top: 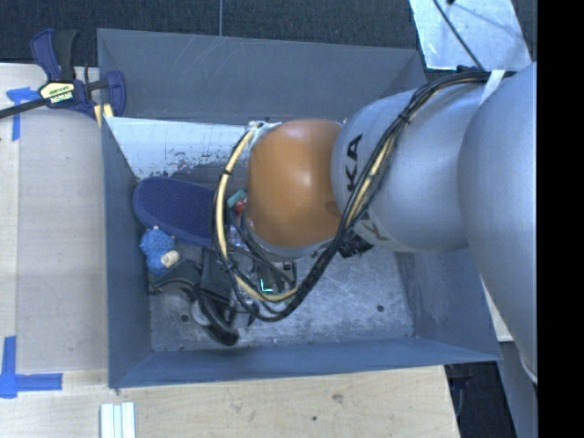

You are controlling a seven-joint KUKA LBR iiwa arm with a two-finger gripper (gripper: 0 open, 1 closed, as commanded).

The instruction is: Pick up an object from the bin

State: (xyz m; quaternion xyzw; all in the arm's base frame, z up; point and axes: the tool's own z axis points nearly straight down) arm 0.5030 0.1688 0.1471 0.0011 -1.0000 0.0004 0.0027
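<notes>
**Grey bin, arm low over its near-left floor**

Grey metal bin walls slope down to a scuffed, speckled floor, and a pale panel smudged with dark marks lines the far wall.

At the left of the floor, toward the far side, lies a long dark-blue pad with rounded ends, set slantwise. Its right end runs under the robot's wrist. Just near of it, close to the left wall, sits a small blue thing with a cream knob on its near side. It is touching or almost touching the pad's lower edge.

Right of these two, the gripper hangs low over the near-left part of the floor as a tangle of black parts. Whether it is open or closed cannot be told, and nothing can be seen in its hold. A dark shape lies under it by the near wall, and I cannot tell whether that is a loose thing or part of the tool. The small blue thing and the pad are the nearest things to it, both just to its left.

Yellow and black cables loop around the wrist and trail back along the arm. A rounded orange cover sits above the gripper at mid-bin. Behind it the thick silver arm comes in from the right. It carries black block letters running sideways where it meets the cover. Only "KA" can be read, and the rest is hidden by the cables.
</notes>
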